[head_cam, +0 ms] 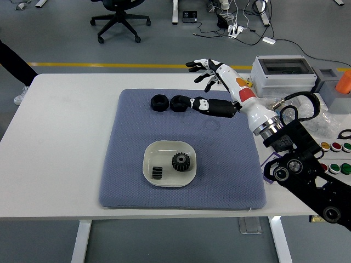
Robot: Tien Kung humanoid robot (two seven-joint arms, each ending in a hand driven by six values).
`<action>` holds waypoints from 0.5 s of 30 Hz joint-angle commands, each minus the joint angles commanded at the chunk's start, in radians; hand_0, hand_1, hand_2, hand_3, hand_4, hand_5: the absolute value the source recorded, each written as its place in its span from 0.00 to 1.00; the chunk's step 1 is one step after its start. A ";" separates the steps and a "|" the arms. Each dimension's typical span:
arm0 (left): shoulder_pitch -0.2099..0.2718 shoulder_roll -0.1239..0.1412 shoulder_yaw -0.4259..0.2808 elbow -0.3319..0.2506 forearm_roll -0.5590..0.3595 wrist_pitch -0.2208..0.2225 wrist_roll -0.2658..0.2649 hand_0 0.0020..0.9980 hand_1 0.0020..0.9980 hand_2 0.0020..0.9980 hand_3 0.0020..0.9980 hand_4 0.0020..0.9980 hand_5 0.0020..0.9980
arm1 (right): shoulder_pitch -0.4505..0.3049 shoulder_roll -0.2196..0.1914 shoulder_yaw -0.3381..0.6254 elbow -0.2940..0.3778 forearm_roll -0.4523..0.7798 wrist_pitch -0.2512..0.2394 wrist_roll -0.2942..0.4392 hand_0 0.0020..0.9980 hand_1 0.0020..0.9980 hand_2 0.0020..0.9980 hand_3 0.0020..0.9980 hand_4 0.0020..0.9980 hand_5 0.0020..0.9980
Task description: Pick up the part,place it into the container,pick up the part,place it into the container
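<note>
A white bowl sits on the blue-grey mat and holds a black gear and a small black ribbed part. Three black ring parts lie in a row at the mat's far side. My right hand is raised above the mat's far right, fingers spread and empty. Its dark thumb points left and ends just right of the second ring, covering what lies there. The left arm is out of view.
A grey lidded box, bags of small parts, an orange object and a panel of coloured buttons crowd the table's right side. A yellow tape measure lies behind the mat. A person's dark sleeve or leg shows at the left edge.
</note>
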 joint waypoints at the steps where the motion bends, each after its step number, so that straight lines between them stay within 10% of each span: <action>1: 0.000 0.001 -0.003 0.000 0.011 0.000 0.000 0.37 0.52 0.55 0.46 1.00 0.79 | -0.015 -0.001 0.004 0.003 0.045 -0.003 0.020 0.69 0.74 0.81 0.86 1.00 0.80; 3: -0.001 0.002 -0.010 0.000 0.030 -0.002 0.002 0.35 0.50 0.54 0.43 1.00 0.79 | -0.042 0.000 0.009 0.005 0.124 -0.011 0.054 0.83 0.81 0.85 0.90 1.00 0.86; 15: -0.017 0.007 -0.016 0.000 0.141 0.006 0.017 0.32 0.48 0.51 0.36 0.97 0.73 | -0.176 0.011 0.067 0.032 0.554 -0.010 0.121 0.89 0.84 0.88 0.91 1.00 0.90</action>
